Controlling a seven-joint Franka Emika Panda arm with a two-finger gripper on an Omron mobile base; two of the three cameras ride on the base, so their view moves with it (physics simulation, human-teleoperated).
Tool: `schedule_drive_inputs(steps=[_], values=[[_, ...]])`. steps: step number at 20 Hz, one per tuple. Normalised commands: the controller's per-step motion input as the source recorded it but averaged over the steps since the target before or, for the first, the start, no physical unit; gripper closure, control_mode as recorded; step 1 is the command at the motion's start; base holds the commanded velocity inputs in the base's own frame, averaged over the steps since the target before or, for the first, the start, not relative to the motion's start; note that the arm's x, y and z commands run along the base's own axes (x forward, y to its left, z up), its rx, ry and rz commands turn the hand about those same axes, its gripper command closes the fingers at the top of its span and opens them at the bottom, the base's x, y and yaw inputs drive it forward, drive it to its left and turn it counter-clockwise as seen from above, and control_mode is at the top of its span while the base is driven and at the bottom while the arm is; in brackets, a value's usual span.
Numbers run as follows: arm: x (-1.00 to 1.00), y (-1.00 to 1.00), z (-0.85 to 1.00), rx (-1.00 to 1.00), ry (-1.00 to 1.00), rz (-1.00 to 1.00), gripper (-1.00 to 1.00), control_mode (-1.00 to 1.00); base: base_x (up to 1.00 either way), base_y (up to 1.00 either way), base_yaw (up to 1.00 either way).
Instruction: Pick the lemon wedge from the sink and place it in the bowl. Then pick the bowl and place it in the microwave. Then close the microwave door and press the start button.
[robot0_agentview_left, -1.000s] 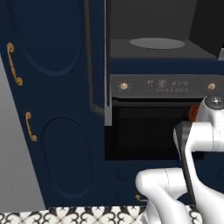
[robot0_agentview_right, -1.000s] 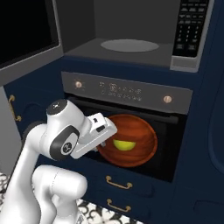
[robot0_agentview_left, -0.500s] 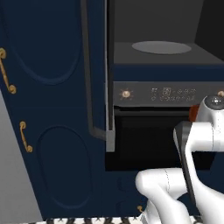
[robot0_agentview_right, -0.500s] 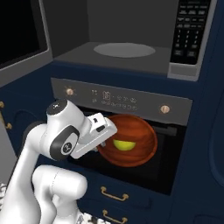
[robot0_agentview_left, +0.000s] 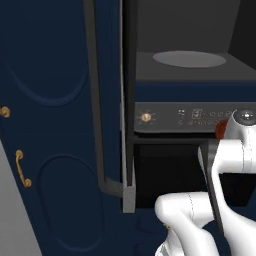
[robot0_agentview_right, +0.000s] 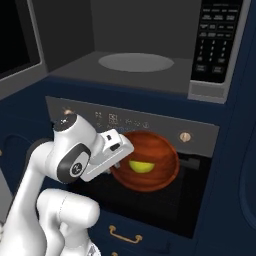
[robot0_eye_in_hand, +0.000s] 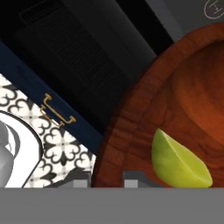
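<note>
My gripper (robot0_agentview_right: 121, 158) is shut on the left rim of the reddish-brown bowl (robot0_agentview_right: 152, 152), holding it tilted in the air in front of the oven. The yellow lemon wedge (robot0_agentview_right: 141, 165) lies inside the bowl. In the hand view the bowl (robot0_eye_in_hand: 183, 92) and the lemon wedge (robot0_eye_in_hand: 178, 161) sit just past my gripper (robot0_eye_in_hand: 107, 178). Above stands the microwave (robot0_agentview_right: 136, 62), its dark cavity open, with its button panel (robot0_agentview_right: 215, 45) at the right. The microwave door (robot0_agentview_right: 17, 47) is swung open to the left. The sink is out of view.
The oven's control strip (robot0_agentview_right: 127, 121) and knob (robot0_agentview_right: 186, 136) run right behind the bowl, above its dark window. Navy cabinet doors with brass handles (robot0_agentview_left: 22, 170) stand at the left. The door's grey edge (robot0_agentview_left: 129, 150) juts toward me. Patterned floor (robot0_eye_in_hand: 65, 144) lies below.
The whole scene has slid down and grown in both base views, so the camera has moved. The arm, bowl and wedge hold the same pose; the bowl now sits higher against the oven front.
</note>
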Motion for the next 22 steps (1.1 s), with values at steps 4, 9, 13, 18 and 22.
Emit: schedule_drive_inputs(steps=[4,9,13,18,22], values=[[0.00,0.00,0.00,0.00,0.00,0.00,1.00,1.00,0.32,0.03,-0.01],[0.00,0.00,0.00,0.00,0.00,0.00,1.00,1.00,0.27,0.02,-0.01],[-0.09,0.00,0.00,0.01,-0.06,0.00,1.00,-1.00,0.00,0.00,0.00],[-0.90,0.00,0.11,0.02,-0.18,0.02,1.00,-1.00,0.00,0.00,0.00],[-1.00,0.06,0.37,0.00,-0.14,0.11,1.00,-1.00,0.00,0.00,0.00]])
